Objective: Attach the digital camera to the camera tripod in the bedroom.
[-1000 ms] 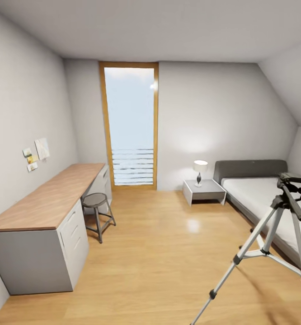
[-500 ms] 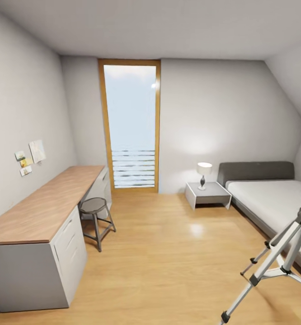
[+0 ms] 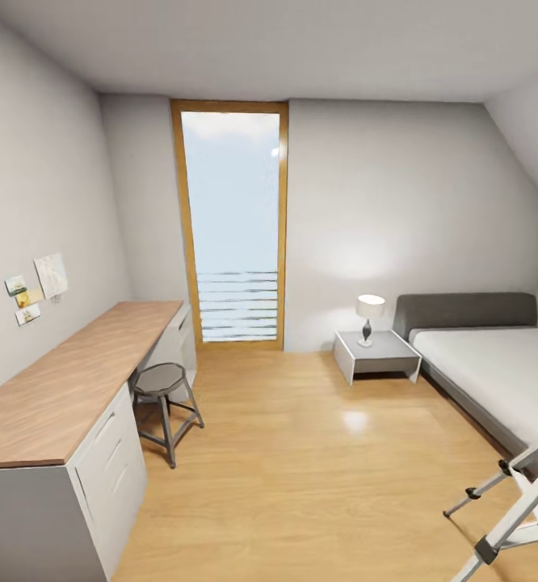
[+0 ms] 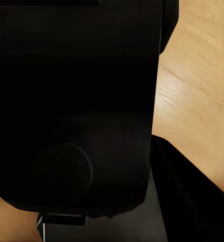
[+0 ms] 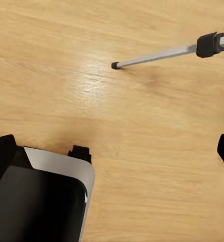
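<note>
No writing is legible; camera tripod (image 3: pixel 518 508) legs stand near the bed (image 3: pixel 495 364); jaw states unclear.

One camera tripod (image 3: pixel 518 505), one bed (image 3: pixel 495 368), one stool (image 3: pixel 162 396), one lamp (image 3: pixel 370 315)

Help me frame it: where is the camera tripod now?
In the head view, the camera tripod shows its legs at the lower right corner, beside the bed.

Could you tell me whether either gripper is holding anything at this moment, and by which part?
It cannot be told. A dark shape blocks most of the left wrist view, and the right wrist view shows wood floor and a camera tripod leg, with black fingers visible at its left and right edges.
</note>
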Robot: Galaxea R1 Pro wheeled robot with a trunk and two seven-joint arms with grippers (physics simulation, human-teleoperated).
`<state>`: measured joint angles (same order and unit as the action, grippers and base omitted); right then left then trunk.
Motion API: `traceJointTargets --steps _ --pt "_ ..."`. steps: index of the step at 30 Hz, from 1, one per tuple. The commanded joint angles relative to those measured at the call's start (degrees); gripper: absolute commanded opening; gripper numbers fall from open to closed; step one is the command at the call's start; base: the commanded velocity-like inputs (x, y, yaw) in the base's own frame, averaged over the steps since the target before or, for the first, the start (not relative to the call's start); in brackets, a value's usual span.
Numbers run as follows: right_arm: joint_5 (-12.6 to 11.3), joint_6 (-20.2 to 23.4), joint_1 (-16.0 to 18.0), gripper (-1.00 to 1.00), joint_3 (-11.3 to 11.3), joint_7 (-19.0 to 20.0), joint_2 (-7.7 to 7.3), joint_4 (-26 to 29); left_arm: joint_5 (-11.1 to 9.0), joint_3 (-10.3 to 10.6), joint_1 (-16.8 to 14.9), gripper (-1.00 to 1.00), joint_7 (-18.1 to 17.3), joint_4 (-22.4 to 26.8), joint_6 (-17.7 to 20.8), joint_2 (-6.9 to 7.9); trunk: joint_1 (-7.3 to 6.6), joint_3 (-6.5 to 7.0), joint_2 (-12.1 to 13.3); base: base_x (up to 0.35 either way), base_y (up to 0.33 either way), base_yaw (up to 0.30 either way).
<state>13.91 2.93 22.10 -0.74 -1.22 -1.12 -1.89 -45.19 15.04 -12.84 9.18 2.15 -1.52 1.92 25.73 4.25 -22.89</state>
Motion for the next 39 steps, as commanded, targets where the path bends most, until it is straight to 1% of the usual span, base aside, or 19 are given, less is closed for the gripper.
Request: traceJointTargets --steps 1,9,15,31,39 --pt "0.4 0.1 0.1 1.00 -0.1 -0.1 0.00 -0.1 -0.3 0.5 0.0 -1.00 0.2 0.0 -0.1 0.01 0.05 -0.02 0.0 0.324 0.000 0.000" --pt "0.4 0.0 0.1 1.00 -0.1 -0.1 -0.02 -0.1 -0.3 0.5 0.0 -1.00 0.2 0.0 -0.1 -0.03 0.05 -0.02 0.0 0.324 0.013 0.000" --pt "0.5 -0.2 0.1 1.00 -0.1 -0.1 -0.03 -0.1 -0.3 0.6 0.0 -1.00 0.2 0.0 -0.3 -0.06 0.05 -0.02 0.0 0.313 0.150 0.000" --pt "0.5 -0.2 0.1 1.00 -0.1 -0.1 -0.04 -0.1 -0.2 0.6 0.0 -1.00 0.2 0.1 -0.4 -0.11 0.05 -0.02 0.0 0.249 0.266 -0.001" --pt "0.5 -0.3 -1.1 1.00 -0.1 -0.2 -0.02 0.0 -0.1 0.6 0.0 -1.00 0.2 0.1 -0.4 -0.21 0.05 0.04 0.0 0.221 0.289 -0.161"
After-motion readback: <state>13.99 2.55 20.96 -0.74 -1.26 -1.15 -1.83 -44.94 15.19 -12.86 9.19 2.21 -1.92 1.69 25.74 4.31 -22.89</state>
